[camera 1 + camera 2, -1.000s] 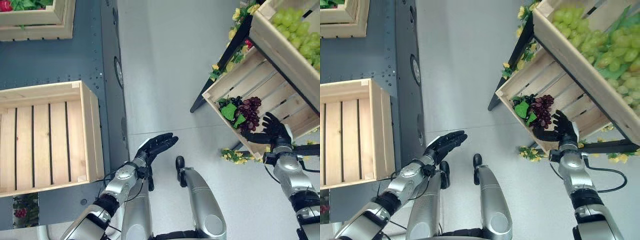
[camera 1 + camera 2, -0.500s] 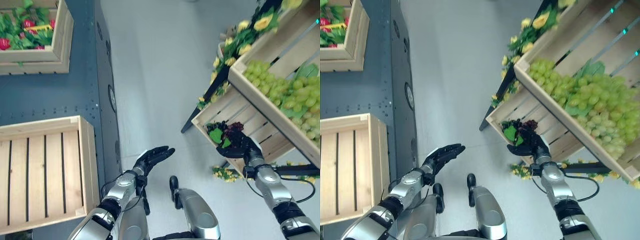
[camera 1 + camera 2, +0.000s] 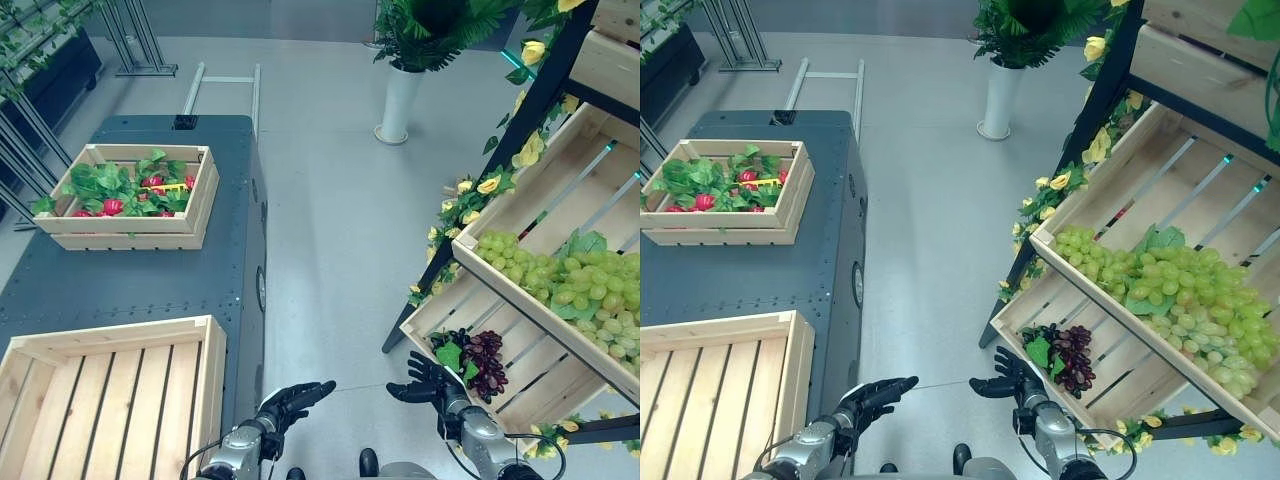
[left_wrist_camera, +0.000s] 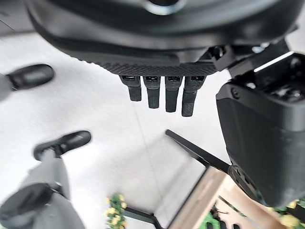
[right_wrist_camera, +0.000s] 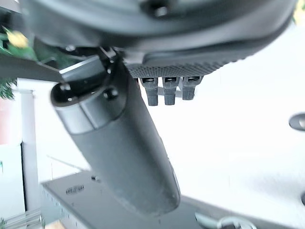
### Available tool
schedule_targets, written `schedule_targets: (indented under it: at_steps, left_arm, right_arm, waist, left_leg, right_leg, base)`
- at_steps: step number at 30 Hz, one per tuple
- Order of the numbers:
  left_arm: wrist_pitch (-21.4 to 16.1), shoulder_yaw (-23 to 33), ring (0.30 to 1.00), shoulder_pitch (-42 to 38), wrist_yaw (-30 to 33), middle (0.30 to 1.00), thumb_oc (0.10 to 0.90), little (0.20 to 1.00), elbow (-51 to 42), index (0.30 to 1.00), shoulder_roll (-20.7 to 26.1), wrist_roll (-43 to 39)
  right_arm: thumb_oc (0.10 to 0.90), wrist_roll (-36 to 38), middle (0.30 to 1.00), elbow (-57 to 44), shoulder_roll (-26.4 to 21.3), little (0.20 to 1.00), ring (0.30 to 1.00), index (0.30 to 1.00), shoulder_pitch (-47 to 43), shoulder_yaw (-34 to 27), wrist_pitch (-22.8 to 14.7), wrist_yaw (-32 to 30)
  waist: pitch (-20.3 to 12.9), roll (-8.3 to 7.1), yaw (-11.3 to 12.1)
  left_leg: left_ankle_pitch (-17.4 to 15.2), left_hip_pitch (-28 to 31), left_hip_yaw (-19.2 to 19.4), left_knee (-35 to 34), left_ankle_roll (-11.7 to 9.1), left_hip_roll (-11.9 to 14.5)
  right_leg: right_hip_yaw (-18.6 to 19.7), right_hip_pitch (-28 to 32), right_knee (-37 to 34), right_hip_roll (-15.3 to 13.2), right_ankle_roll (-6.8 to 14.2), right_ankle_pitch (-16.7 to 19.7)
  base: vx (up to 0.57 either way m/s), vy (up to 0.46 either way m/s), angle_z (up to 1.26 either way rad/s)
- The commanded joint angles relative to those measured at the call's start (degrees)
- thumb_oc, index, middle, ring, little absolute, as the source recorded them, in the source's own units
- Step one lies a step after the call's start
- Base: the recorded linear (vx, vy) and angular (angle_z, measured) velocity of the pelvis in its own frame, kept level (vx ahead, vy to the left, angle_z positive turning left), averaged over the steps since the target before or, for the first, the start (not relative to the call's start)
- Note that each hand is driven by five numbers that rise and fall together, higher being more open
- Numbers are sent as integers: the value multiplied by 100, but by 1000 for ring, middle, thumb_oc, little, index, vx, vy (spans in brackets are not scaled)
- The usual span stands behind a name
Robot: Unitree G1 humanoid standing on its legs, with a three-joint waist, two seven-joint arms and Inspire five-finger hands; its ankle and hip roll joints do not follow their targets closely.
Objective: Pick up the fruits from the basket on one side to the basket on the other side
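Observation:
A bunch of dark purple grapes [image 3: 487,360] with a green leaf lies in the lower wooden crate [image 3: 530,375] of the shelf on the right. My right hand [image 3: 425,381] hovers just left of that crate's front corner, open and holding nothing; its straight fingers [image 5: 167,90] show in the right wrist view. My left hand [image 3: 295,398] is open over the floor beside the dark table, fingers [image 4: 162,95] extended. An empty slatted wooden crate [image 3: 110,395] sits on the table at the lower left.
Green grapes [image 3: 560,280] fill the upper shelf crate. A crate of red fruit and leaves [image 3: 130,185] stands further back on the dark table [image 3: 150,275]. A potted plant in a white vase [image 3: 398,100] stands on the grey floor behind. Yellow flowers [image 3: 475,185] trim the shelf frame.
The camera has tilted up, showing more of the room. My right hand has pulled back out of the lower crate, empty; the purple grapes stay there. The left hand keeps its pose.

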Motion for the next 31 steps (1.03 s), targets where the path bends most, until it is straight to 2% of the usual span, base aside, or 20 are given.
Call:
schedule_targets:
  at_steps: [1, 9, 11, 21, 31]
  left_arm:
    - [-456, -17, 900, -305, 214, 900, 800, 900, 237, 900, -252, 609]
    - [-515, 20, 900, -128, 776, 900, 800, 900, 569, 900, -453, 1127]
    - [-485, -3, 900, -108, 806, 900, 800, 900, 603, 900, -488, 1207]
    - [-406, -218, 900, -112, 840, 900, 800, 900, 694, 900, -464, 1596]
    - [-426, -194, 900, -71, 786, 900, 800, 900, 673, 900, -414, 1598]
  right_arm:
    - [800, 18, 900, 313, -6, 900, 900, 900, -418, -191, -641, 113]
    - [800, -265, 900, 1141, 367, 900, 900, 900, -220, 56, -330, 266]
    - [800, -355, 900, 1297, 384, 900, 900, 900, -199, 113, -359, 337]
    - [800, -1135, 900, 1721, 330, 900, 900, 900, -272, 487, -289, 453]
    - [800, -1092, 900, 1817, 383, 900, 900, 900, -232, 495, -237, 405]
  waist:
    - [-319, 59, 9]
    - [-446, 216, -15]
    - [-460, 228, -6]
    - [-489, 241, 80]
    - [-472, 222, 129]
  left_leg:
    - [-178, -314, 20, -76, -8, -158]
    - [-220, -159, 68, -76, 59, -148]
    - [-226, -147, 53, -76, 62, -146]
    - [-249, -67, -42, -76, 89, -159]
    - [-253, -20, -123, -76, 120, -179]
  right_leg:
    - [68, -138, -189, 130, -47, 237]
    - [70, 12, -132, 158, -137, 83]
    - [53, 39, -142, 157, -146, 70]
    - [-40, 172, -167, 143, -151, 26]
    - [-89, 235, -132, 151, -153, 1]
  base:
    - [0, 0, 0]
    - [40, -4, -1]
    - [22, -4, 0]
    - [0, 0, 0]
    - [3, -1, 1]
